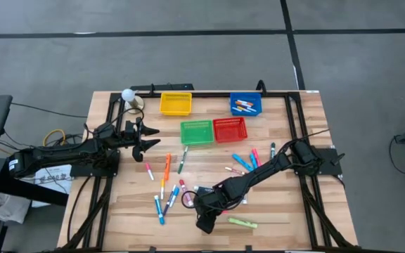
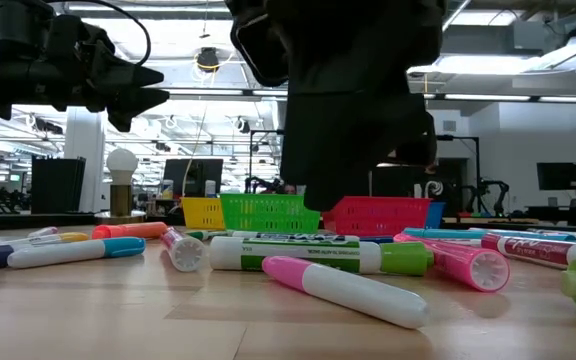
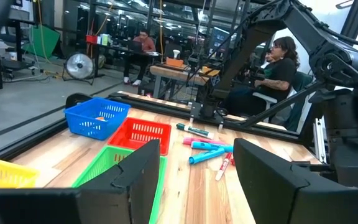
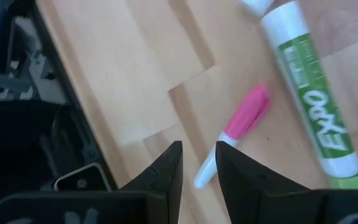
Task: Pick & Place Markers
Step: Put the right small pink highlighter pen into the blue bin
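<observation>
Looking straight down, I see the markers [image 1: 166, 184] scattered across the wooden tabletop [image 1: 287, 211] below the green basket [image 1: 196, 131] and red basket [image 1: 230, 128]; my right gripper [image 1: 204, 226] sits near the front edge. At table height, a pink-capped white marker [image 2: 343, 290] lies nearest. My left gripper [image 3: 194, 168] hangs spread wide to the left of the green basket. My right gripper's narrowly parted fingers [image 4: 166, 171] hover over that pink marker [image 4: 232, 134], not pinching it.

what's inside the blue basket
The blue basket at the table's far edge holds a few markers, orange and red among them. Its mesh walls hide part of the floor, so an exact count isn't possible.
</observation>
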